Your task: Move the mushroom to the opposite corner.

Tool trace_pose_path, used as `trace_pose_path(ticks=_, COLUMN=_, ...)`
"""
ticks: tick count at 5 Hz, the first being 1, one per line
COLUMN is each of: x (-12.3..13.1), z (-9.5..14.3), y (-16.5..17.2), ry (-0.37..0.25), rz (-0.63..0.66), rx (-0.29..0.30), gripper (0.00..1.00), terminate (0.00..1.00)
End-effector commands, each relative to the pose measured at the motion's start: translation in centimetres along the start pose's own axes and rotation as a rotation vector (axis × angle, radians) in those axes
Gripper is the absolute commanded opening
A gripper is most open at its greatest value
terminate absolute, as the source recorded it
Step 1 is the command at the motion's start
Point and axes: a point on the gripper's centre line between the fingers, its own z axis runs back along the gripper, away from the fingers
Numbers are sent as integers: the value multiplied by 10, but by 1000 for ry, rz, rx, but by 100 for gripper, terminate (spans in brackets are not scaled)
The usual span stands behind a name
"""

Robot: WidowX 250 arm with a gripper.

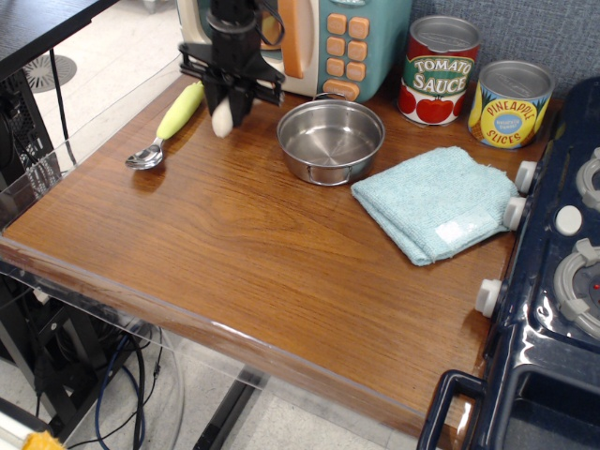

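One gripper (228, 97) clamped on mushroom (223, 119), stem hanging clear above desk (234, 244) | spoon (167, 127) just left | pot (330, 141) right

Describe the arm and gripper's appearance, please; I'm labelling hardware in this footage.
The gripper is matte black, with a wide crossbar and short, straight dark fingers hanging below. Above it rises a black cylindrical wrist with a thin black cable looping beside it. No markings are visible.
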Motion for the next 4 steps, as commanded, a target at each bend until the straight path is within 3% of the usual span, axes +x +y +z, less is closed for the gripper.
trace_pose_path(ticks=1, x=-2, z=82, y=6, ry=-192, rz=46, rx=-1, gripper=0, terminate=0)
trace_pose_path(ticks=2, x=-19, z=104, y=-27, ry=-227, rz=-13, rx=-64, gripper=0, terminate=0)
trace_pose_path(ticks=4, x=-81, z=114, y=-110, ry=-196, rz=-230, rx=-178, gripper=0, terminate=0)
